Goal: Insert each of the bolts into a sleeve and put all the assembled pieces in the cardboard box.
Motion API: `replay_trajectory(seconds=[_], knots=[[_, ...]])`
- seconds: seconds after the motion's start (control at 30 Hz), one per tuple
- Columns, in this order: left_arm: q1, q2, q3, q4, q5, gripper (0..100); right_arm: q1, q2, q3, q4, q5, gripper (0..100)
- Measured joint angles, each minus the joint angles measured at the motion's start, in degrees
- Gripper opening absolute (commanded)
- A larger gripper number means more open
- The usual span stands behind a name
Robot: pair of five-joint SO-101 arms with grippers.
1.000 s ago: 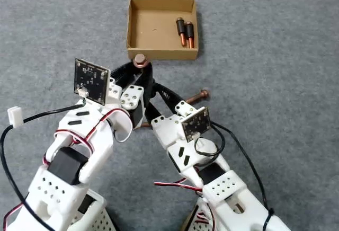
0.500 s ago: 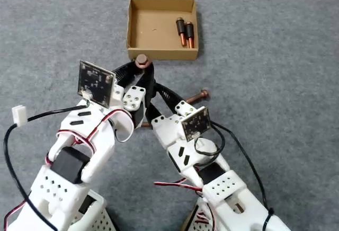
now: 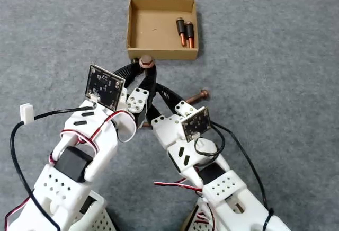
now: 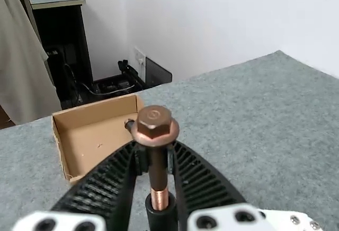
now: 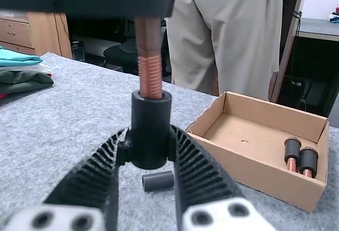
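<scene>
Gripping bolt (image 4: pixel 154 126) upright, left hand (image 4: pixel 154 157) above right hand (image 5: pixel 151 147) clamped on sleeve (image 5: pixel 151 127)

The table (image 3: pixel 275 56) is covered with grey felt. A white wall (image 4: pixel 222 19), a dark cabinet (image 4: pixel 63 45) and wooden drawers (image 5: pixel 26 32) are seen behind.
</scene>
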Motion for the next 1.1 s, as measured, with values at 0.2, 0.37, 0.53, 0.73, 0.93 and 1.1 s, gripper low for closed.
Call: replay_trajectory(seconds=[0.2,0.37,0.53,0.73,0.93,1.1], knots=[[-1.2,2.9,0.1,0.1,6.3,15,0.0,-0.1,0.0,1.8,-0.1,0.1],[-1.3,2.9,0.1,0.1,6.8,17,0.0,-0.1,0.0,1.8,-0.2,0.1],[-1.3,3.2,-1.6,4.2,6.5,19,0.0,-0.1,0.0,1.8,-0.2,0.1],[-1.3,3.7,-4.7,11.2,6.2,21,0.0,-0.1,0.0,1.8,0.0,0.1],[-1.4,3.7,-6.7,14.2,3.4,21,0.0,-0.1,0.0,1.8,0.0,0.1],[-1.5,3.7,-9.7,17.9,2.5,21,0.0,-0.1,0.0,0.3,2.5,0.1]])
